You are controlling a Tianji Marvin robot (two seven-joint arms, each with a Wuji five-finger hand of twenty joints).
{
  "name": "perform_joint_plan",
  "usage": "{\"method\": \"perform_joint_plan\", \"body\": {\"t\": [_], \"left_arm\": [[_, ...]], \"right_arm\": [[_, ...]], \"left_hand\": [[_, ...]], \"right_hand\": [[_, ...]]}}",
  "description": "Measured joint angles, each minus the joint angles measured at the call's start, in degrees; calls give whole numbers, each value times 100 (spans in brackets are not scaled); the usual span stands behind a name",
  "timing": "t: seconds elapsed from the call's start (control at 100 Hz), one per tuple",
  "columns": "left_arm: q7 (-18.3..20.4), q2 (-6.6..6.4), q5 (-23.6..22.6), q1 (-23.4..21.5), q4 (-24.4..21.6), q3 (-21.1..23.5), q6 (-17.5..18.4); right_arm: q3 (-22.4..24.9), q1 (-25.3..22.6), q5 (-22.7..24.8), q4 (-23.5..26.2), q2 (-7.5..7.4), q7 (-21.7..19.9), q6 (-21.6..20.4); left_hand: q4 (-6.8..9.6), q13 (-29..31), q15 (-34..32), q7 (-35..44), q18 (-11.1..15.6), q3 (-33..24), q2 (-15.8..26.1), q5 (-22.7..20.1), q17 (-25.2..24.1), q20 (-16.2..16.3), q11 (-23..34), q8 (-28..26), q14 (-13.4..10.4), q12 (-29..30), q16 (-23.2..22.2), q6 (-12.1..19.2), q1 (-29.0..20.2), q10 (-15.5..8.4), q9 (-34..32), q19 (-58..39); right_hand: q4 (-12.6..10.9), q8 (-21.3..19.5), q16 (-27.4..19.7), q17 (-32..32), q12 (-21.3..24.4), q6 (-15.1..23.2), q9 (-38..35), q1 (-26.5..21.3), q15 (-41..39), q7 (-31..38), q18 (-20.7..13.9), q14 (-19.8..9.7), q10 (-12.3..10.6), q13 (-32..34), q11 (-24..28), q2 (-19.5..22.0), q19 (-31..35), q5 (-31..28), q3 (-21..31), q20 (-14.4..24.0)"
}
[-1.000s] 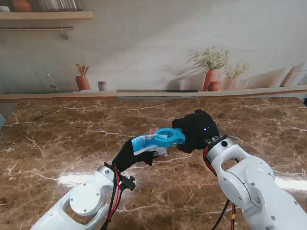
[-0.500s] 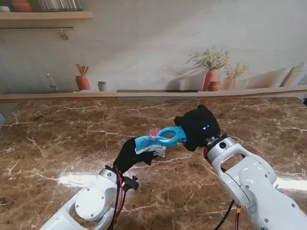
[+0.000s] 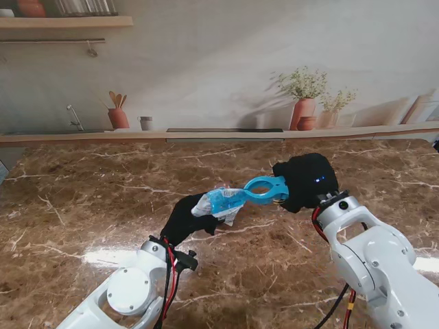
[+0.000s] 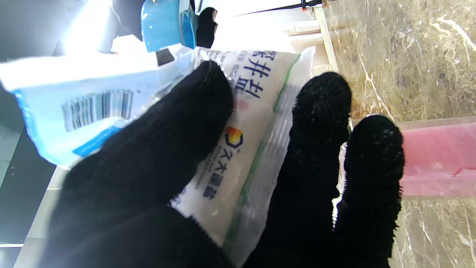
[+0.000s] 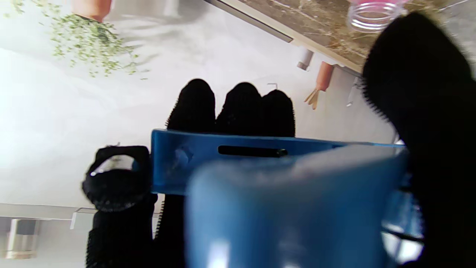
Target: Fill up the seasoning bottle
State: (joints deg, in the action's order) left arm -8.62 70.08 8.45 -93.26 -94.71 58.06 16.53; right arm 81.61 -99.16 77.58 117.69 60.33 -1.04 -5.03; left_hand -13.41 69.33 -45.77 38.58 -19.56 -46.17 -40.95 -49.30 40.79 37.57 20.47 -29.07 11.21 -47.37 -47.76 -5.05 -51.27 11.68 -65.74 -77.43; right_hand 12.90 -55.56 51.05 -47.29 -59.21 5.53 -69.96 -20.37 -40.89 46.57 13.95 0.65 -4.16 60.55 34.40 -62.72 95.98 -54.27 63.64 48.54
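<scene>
My left hand (image 3: 186,218) is shut on a white and blue salt bag (image 3: 219,201), held above the table's middle. The printed bag (image 4: 238,123) lies across my black-gloved fingers (image 4: 178,141). My right hand (image 3: 306,181) is shut on a blue clip (image 3: 265,190), whose jaw end meets the bag's right end. Close up, the clip (image 5: 282,186) fills the right wrist view, with my fingers (image 5: 238,108) behind it. A clear bottle mouth with pink on it (image 5: 372,13) stands on the table. A pink translucent container (image 4: 435,160) shows beyond my left fingertips; the bag hides it from the stand.
The brown marble table (image 3: 89,199) runs to a ledge at the back wall (image 3: 219,133). On that ledge stand a utensil pot (image 3: 118,116), a small cup (image 3: 145,123) and potted plants (image 3: 305,103).
My right hand has moved to the right with the blue clip, drawing it along the bag's end. The bag has tilted up toward the clip. My left hand has barely moved.
</scene>
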Motion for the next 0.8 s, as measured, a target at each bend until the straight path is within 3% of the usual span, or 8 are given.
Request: {"method": "perform_joint_plan", "body": {"t": [0.33, 0.49, 0.69, 0.8], "left_arm": [[2, -19, 6, -34, 4, 58, 55], [-8, -24, -1, -96, -44, 113, 75], [-8, -47, -55, -195, -170, 189, 116], [-18, -58, -82, -241, -217, 215, 181]], "right_arm": [[169, 7, -272, -861, 14, 432, 742], [-85, 288, -303, -1803, 3, 937, 1153], [-498, 661, -555, -2926, -20, 1284, 1489], [-651, 768, -754, -3299, -21, 1321, 1684]], "left_hand": [[0, 14, -2, 77, -6, -84, 0, -25, 23, 16, 0, -119, 0, 0, -1, 23, 0, 9, -1, 0], [0, 14, -2, 78, -7, -84, 0, -26, 24, 77, 0, -173, 0, 0, -1, 24, 0, 9, -1, 0], [0, 14, -2, 78, -8, -85, 0, -26, 24, 88, 0, -185, 0, 0, -1, 25, 0, 9, -1, 0], [0, 14, -2, 78, -8, -85, 0, -25, 24, 94, 0, -187, 0, 0, -1, 26, 0, 9, -1, 0]], "right_hand": [[-1, -18, 72, -17, -5, 0, -31, 88, -12, 0, 60, 0, 19, 42, 48, -70, 63, -113, 0, 0], [-1, -9, 72, -17, -5, 0, -35, 91, -37, 0, 65, 0, 21, 42, 48, -70, 64, -117, 0, 0], [44, 246, 73, 88, 64, 0, -21, 91, -39, -2, 67, 0, 22, 29, 50, -64, 9, -112, 0, 0], [97, 456, 69, 343, 112, 0, 107, 65, -201, -4, 67, 0, 23, -161, 88, 101, -134, 82, 10, 0]]}}
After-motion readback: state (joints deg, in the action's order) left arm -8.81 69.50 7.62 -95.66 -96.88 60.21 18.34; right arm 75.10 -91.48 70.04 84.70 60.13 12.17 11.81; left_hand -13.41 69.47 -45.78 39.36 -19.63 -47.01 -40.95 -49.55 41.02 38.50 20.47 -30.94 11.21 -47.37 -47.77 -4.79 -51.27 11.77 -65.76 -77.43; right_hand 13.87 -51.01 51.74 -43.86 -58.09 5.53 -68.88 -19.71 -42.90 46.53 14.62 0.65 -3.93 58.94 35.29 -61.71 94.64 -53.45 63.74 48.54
